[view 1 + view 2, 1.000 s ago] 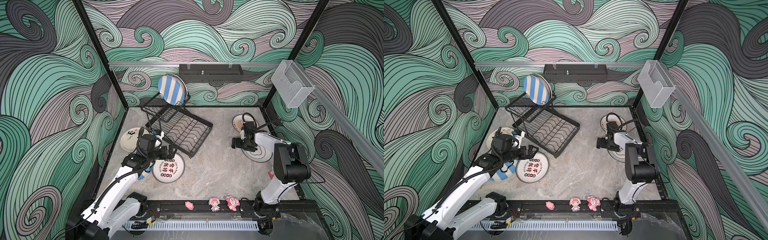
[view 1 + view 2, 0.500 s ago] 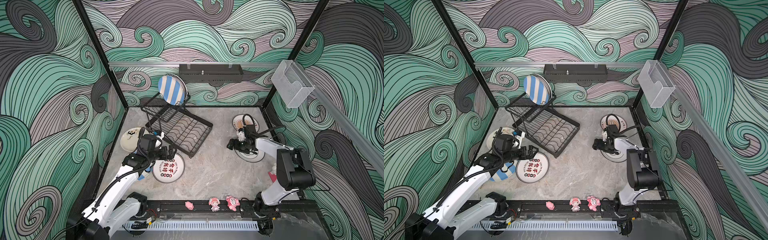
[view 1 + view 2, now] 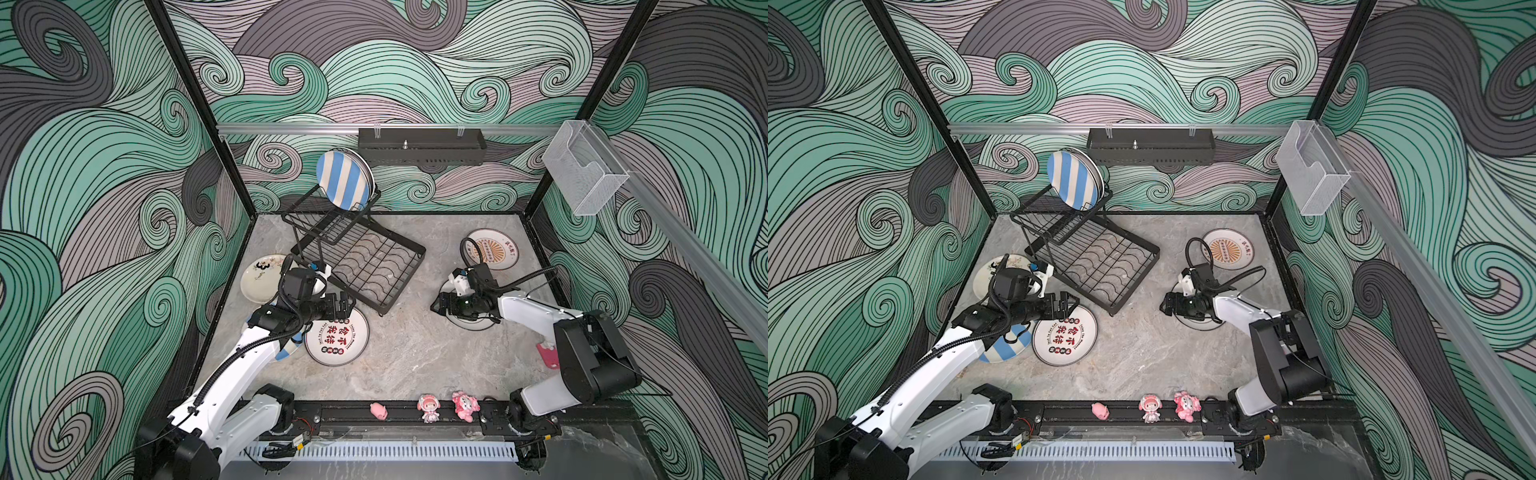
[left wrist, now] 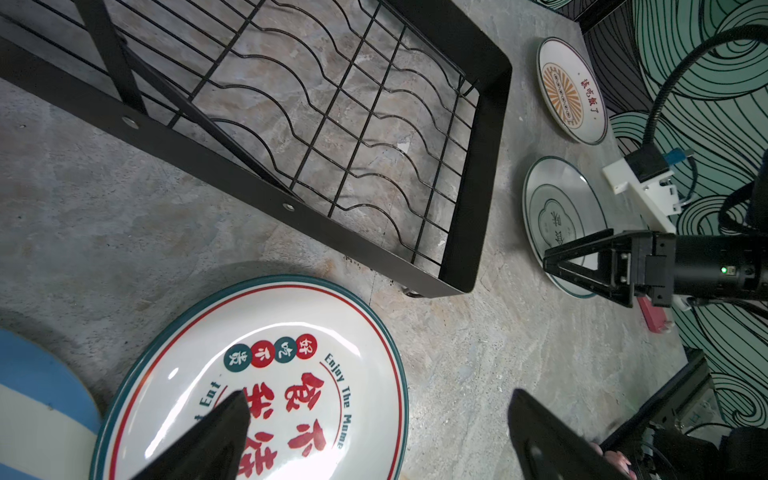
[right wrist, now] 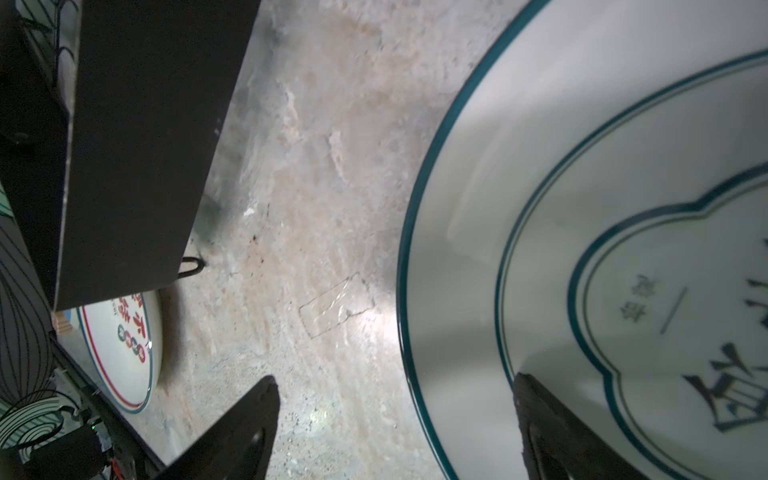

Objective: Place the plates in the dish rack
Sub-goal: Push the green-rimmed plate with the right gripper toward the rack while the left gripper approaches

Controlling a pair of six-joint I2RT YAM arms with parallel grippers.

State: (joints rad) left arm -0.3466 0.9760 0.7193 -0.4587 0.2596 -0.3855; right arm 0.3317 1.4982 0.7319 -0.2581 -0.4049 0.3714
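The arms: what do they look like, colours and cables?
The left arm and right arm have white links with black joints, and a black cable loops along each. The left gripper and right gripper are black with two wedge-shaped fingers; a white bracket sits behind each.

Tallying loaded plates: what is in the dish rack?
A striped plate stands upright in the upper tier of the dish rack; a second rim shows behind it, its face covered.

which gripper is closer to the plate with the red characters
Left. The left gripper is over the rim of the red-character plate; the right gripper is across the table, at the teal-rimmed plate.
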